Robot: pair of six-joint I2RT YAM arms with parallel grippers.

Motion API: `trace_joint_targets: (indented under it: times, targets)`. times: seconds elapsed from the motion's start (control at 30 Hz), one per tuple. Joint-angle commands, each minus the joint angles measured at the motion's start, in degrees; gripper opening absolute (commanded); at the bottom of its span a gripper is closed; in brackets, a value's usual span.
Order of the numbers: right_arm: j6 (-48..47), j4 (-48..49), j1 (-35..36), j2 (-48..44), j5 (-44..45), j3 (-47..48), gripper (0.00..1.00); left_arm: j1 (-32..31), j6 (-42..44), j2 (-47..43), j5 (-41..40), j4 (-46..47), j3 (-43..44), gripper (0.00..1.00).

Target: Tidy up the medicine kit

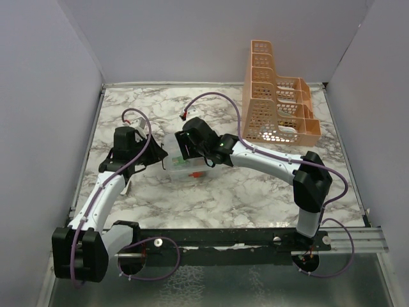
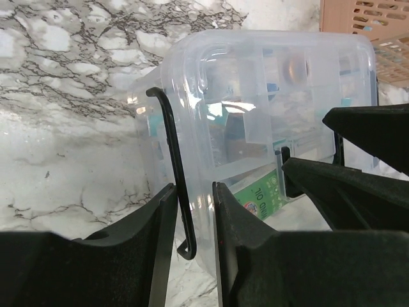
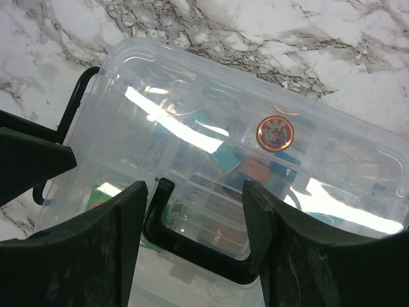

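The medicine kit (image 1: 193, 171), a clear lidded box, is sitting at the centre of the table (image 1: 255, 198), with the orange rack (image 1: 278, 105) standing at its 1 o'clock. The left gripper (image 2: 192, 190) is straddling the black end latch (image 2: 167, 137) at the box's 9 o'clock, fingers narrowly parted and not clearly pinching. The right gripper (image 3: 195, 190) is hanging over the side latch (image 3: 192, 246) at 6 o'clock, fingers spread wide. The shell is looking light, stiff and slick, likely sliding if pushed; the 2 latches are offering the surest hold.
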Motion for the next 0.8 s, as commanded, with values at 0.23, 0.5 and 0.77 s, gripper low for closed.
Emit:
trace_joint_targets:
  times: [0.23,0.5,0.77]
  targets:
    - [3.1,-4.8,0.1,3.2,-1.5,-1.3,0.61,-4.4,2.5,2.5,-8.5,-5.6,2.4,0.14]
    - [5.1,-4.7,0.1,2.1,-1.2,0.2,0.59,-4.5,3.4,2.9,-9.4,-7.6,4.9,0.23]
    - [4.3,-5.6,-0.1,-3.4,3.9,4.3,0.6,-4.5,6.9,2.3,-11.8,-13.1,14.2,0.64]
